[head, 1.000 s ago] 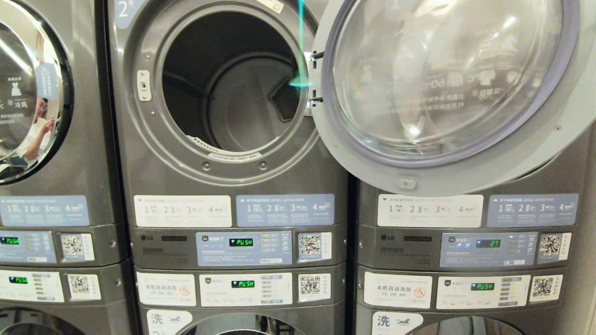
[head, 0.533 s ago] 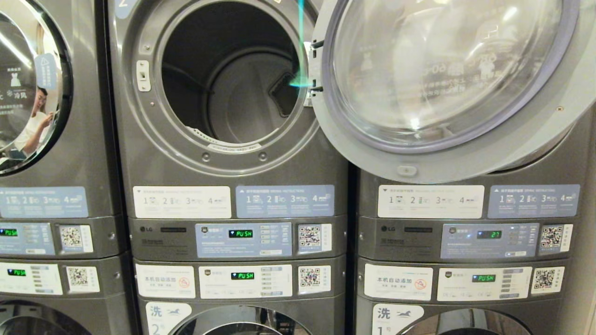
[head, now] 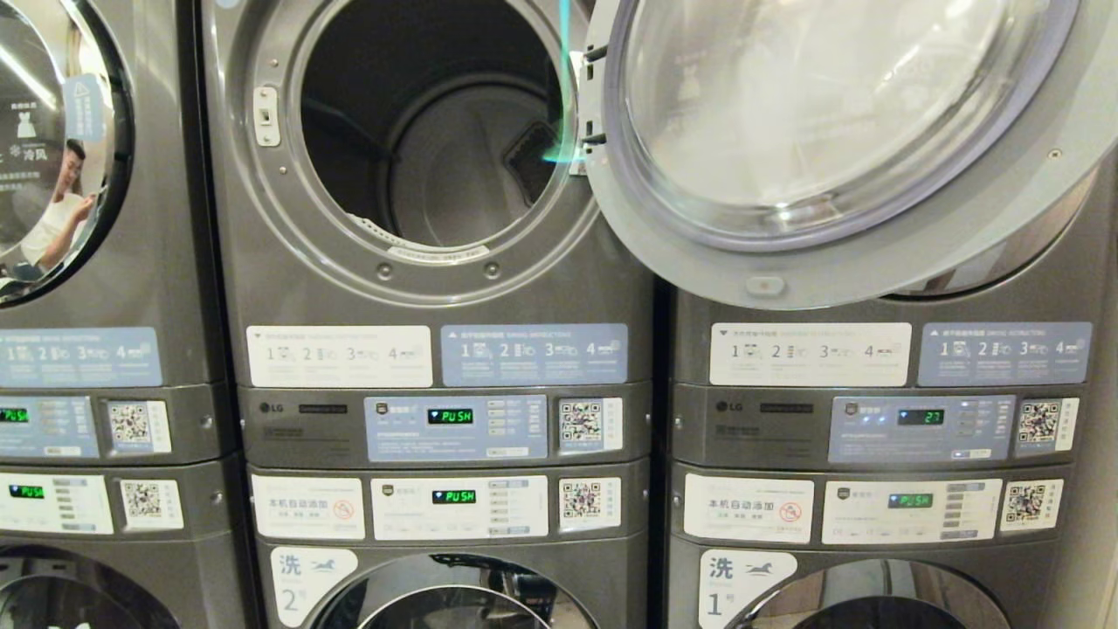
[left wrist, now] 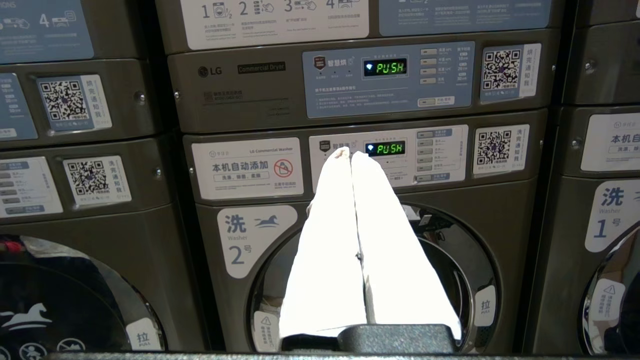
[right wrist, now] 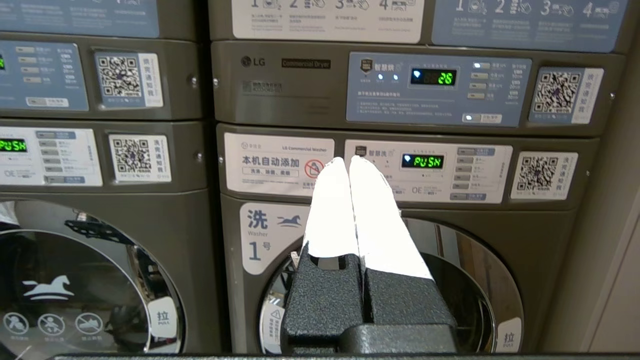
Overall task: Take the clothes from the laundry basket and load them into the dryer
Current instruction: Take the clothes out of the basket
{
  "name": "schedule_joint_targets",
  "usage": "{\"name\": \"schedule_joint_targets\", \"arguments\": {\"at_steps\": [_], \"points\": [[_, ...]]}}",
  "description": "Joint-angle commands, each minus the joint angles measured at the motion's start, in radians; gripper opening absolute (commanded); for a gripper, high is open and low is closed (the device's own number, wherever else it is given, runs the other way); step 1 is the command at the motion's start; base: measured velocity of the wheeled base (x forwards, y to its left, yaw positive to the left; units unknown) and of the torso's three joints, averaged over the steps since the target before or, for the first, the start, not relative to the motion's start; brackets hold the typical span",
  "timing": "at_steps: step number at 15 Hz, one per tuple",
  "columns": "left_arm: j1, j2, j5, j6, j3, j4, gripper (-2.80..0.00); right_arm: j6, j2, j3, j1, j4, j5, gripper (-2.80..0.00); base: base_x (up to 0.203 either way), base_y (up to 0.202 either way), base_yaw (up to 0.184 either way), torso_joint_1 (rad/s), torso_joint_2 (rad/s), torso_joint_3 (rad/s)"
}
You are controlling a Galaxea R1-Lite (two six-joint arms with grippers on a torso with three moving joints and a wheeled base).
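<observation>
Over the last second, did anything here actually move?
Only the robot's view moved: the whole scene slid upward in the picture as the camera tipped down. The dryer is unchanged, its door open, drum empty. Left hand and right hand shut, holding nothing.

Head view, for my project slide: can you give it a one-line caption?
Middle dryer open and empty, its round glass door swung right, control panels reading PUSH below.

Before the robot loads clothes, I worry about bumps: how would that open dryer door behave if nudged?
The open dryer door would probably swing rather than flex, since hinges hold one edge. Its thick grey rim suggests stiffness and some weight. The clear window looks smooth, likely slippery.
</observation>
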Motion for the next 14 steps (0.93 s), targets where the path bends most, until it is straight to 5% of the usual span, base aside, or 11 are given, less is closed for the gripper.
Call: {"name": "schedule_joint_targets", "arguments": {"at_steps": [1, 14], "points": [[0.0, 0.0, 0.0, 0.001, 0.0, 0.0, -2.8, 0.0, -0.002, 0.001, 0.0, -0.001, 0.0, -2.8, 0.0, 0.0, 0.0, -0.146, 0.33, 0.193], [0.001, 0.0, 0.0, 0.001, 0.0, 0.0, -2.8, -0.001, -0.002, 0.0, 0.0, 0.001, 0.0, -2.8, 0.0, 0.0, 0.0, -0.18, 0.44, 0.251]]}}
